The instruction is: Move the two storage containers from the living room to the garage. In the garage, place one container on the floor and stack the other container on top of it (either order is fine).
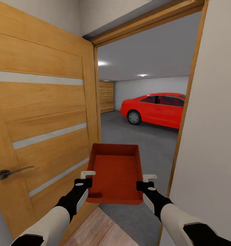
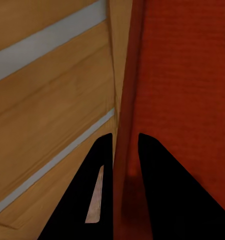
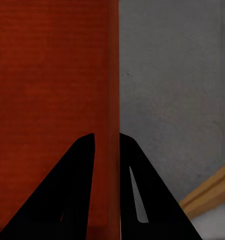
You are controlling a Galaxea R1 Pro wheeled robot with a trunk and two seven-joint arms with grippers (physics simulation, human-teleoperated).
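One orange-red storage container (image 1: 115, 171) is carried between both arms in the doorway, held level above the threshold. My left gripper (image 1: 88, 177) is shut on its left wall (image 2: 123, 150), one black finger on each side. On the opposite side, my right gripper (image 1: 145, 181) is shut on the right wall (image 3: 112, 125) in the same way. Beyond the doorway lies the garage with its dark grey floor (image 1: 143, 136). The second container is out of view.
An open wooden door (image 1: 43, 112) with a dark handle (image 1: 8, 173) stands close on the left. A white wall and wooden jamb (image 1: 184, 112) bound the right side. A red car (image 1: 156, 109) is parked at the garage's far right. A slatted wooden door (image 1: 106, 96) stands at the back.
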